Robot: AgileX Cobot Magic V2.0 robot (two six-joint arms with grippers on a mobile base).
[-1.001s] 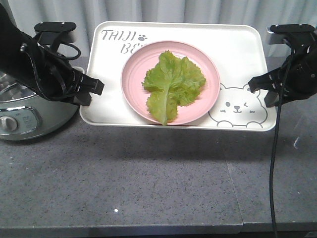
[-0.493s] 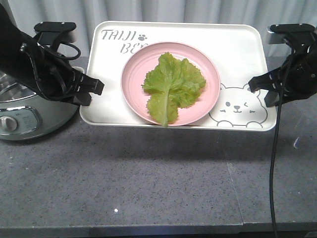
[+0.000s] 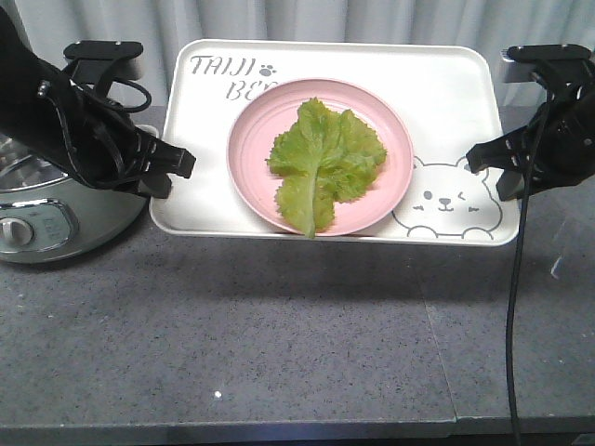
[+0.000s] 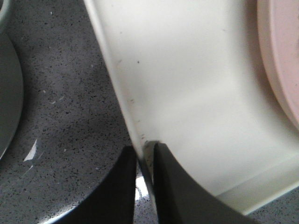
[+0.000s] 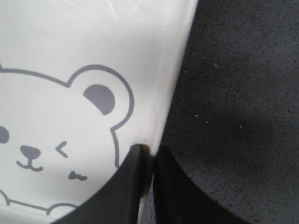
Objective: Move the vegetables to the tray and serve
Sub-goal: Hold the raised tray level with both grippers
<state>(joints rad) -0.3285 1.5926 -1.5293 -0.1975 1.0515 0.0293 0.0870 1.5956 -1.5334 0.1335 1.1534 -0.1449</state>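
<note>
The lettuce leaf (image 3: 325,163) is seen lying flat in the pink plate (image 3: 249,139), its pale rib running toward the near side and its tip reaching over the plate's near rim. The plate is set on the middle of the tray (image 3: 446,93). Part of the tray's print is hidden by it: only "TAIJI" and "BE" can be read of the lettering (image 3: 223,67), and the left edge of the bear face (image 3: 446,200) is covered.

The tray's left rim is clamped between the fingers of the left gripper (image 3: 172,172). In the left wrist view the rim is seen pinched edge-on, and only a sliver of the plate is shown at the right. The right rim, just beside the bear's ear, is gripped in the same way by the right gripper (image 3: 479,158).

A broad shadow is cast on the speckled grey countertop (image 3: 279,325) under the tray's near edge, and the tray is fully clear of the surface. A metal cooker (image 3: 56,218), cut off at the left, is partly hidden behind the left arm. A black cable (image 3: 513,307) hangs down from the right arm.
</note>
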